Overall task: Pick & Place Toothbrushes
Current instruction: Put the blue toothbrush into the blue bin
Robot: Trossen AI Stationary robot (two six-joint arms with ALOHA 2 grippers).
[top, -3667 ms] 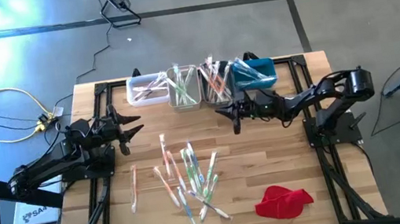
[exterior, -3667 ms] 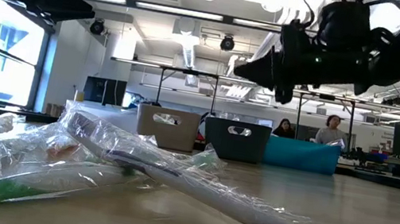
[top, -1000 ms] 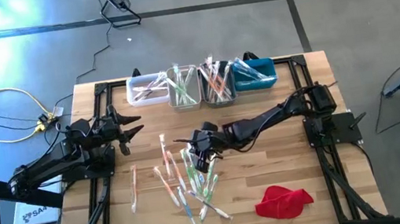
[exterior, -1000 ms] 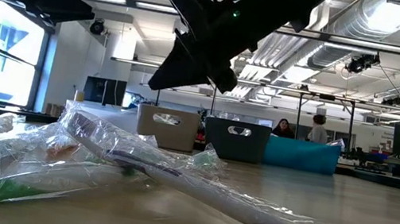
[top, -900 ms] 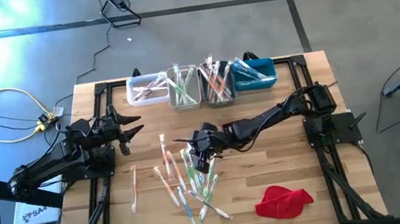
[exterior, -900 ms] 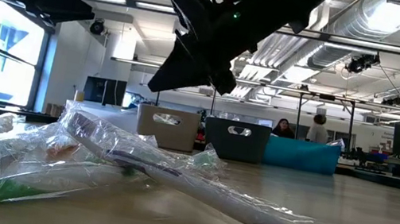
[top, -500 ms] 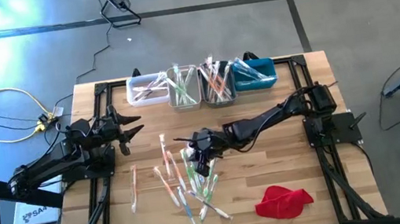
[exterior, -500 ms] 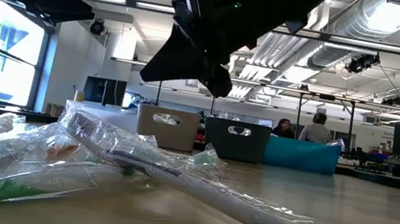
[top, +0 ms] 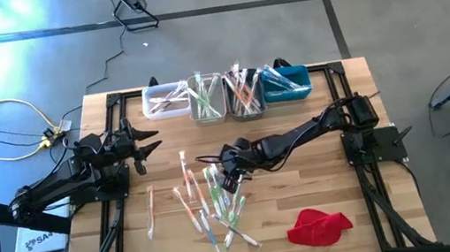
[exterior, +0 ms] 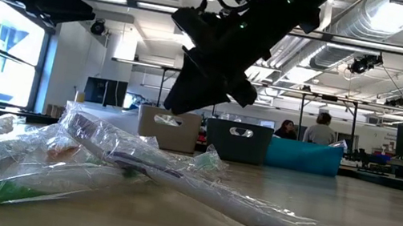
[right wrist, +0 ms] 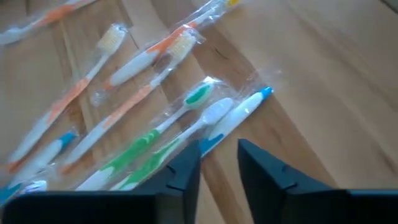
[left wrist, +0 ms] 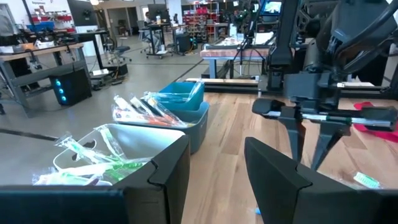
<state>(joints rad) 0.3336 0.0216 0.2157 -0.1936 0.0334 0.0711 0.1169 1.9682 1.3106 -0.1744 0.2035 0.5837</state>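
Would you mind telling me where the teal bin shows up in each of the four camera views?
High view: teal bin, rightmost of the bin row at the table's far edge.
Low view: far right of the bins.
Left wrist view: beyond the grey bin.
Right wrist view: not in it.
Shared landmark: the adjacent grey bin.

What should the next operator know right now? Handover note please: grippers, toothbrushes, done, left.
Right gripper: over the loose toothbrushes at table centre, fingers parted, nothing between them.
Left gripper: open, empty, parked at the table's left.
Done: wrapped brushes already fill the four bins at the far edge.
Left: the whole scattered pile, with blue, green and orange handles.
Red cloth: lying near the front right.
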